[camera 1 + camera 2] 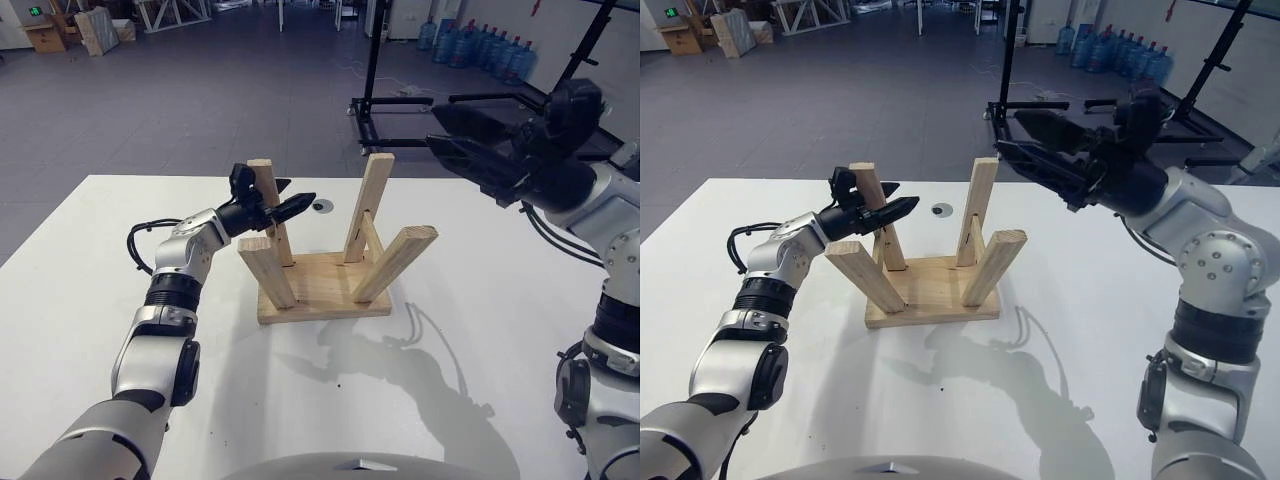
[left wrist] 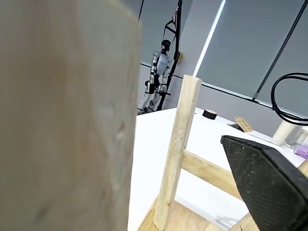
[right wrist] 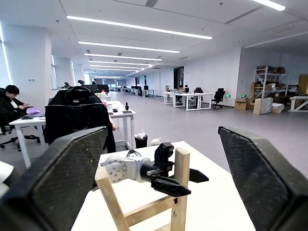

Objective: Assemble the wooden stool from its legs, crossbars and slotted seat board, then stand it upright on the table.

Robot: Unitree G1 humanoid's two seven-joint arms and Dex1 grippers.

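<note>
— Where is the stool (image 1: 330,250) sitting?

— It is lying upside down on the white table (image 1: 480,330). The seat board (image 1: 325,290) is resting flat on the tabletop and four legs are sticking up from it, each leaning a little.

— And the left claw (image 1: 298,193)?

— It is hovering over the seat board's far left corner, at the far-left leg (image 1: 261,170). Its fingers are standing apart on either side of that leg, near the top. In the left wrist view the leg is looming right against the camera, while one pad (image 2: 269,183) is sitting clear of it, with a gap between them. So the claw is straddling the leg, not squeezing it.

— Is anything else showing through that gap?

— Another leg (image 2: 175,154), with a crossbar (image 2: 207,171) running off it, just above the seat board.

— What about the right claw (image 1: 1008,132)?

— It is hanging in the air high up to the right of the stool, well apart from the wood. Its two fingers are spread wide, holding nothing, pointing towards the legs.
</note>
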